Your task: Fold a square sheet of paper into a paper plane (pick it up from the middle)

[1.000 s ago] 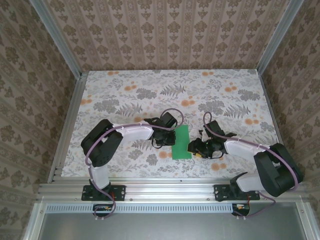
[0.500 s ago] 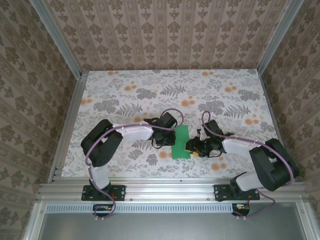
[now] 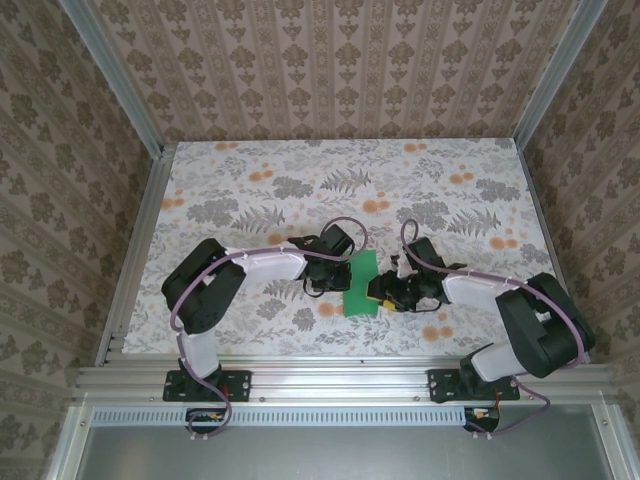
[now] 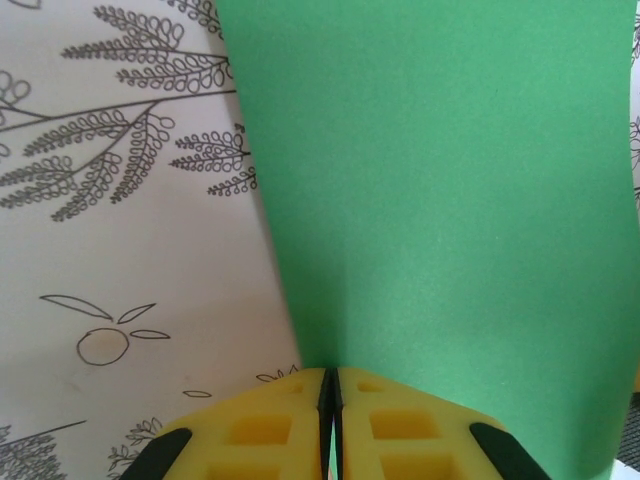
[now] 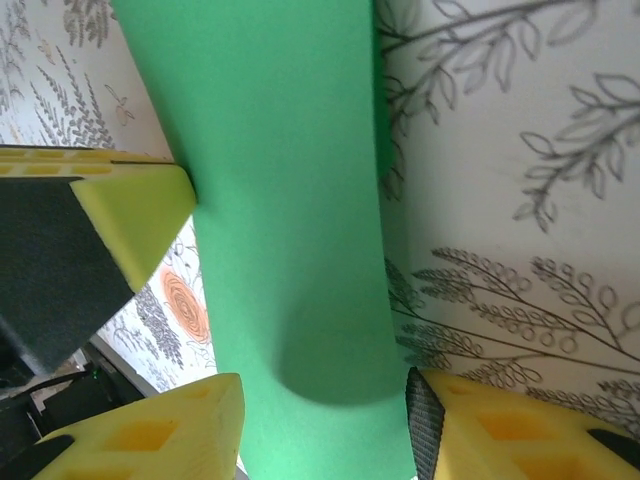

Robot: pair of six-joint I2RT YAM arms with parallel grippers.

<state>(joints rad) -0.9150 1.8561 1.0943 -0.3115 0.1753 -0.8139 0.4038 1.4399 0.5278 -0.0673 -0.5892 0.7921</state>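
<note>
The square sheet of paper (image 3: 360,287) is bright green and shows as a narrow upright strip between the two arms. My left gripper (image 3: 337,273) is at its left edge. In the left wrist view its yellow fingers (image 4: 270,425) are pressed together, with a sliver of the green paper (image 4: 440,180) between them. My right gripper (image 3: 385,293) is over the strip's right edge. Its fingers (image 5: 500,425) stand apart on either side of the paper (image 5: 290,200), which bulges slightly in the gap.
The floral tabletop (image 3: 300,190) stretches open behind the arms. Patterned walls with aluminium posts (image 3: 140,215) close it in on the left, right and back. In the right wrist view a finger of the left gripper (image 5: 130,215) touches the paper's far edge.
My right gripper has slid left onto the paper's right edge and its jaws have widened a little. The left gripper and the paper have stayed put.
</note>
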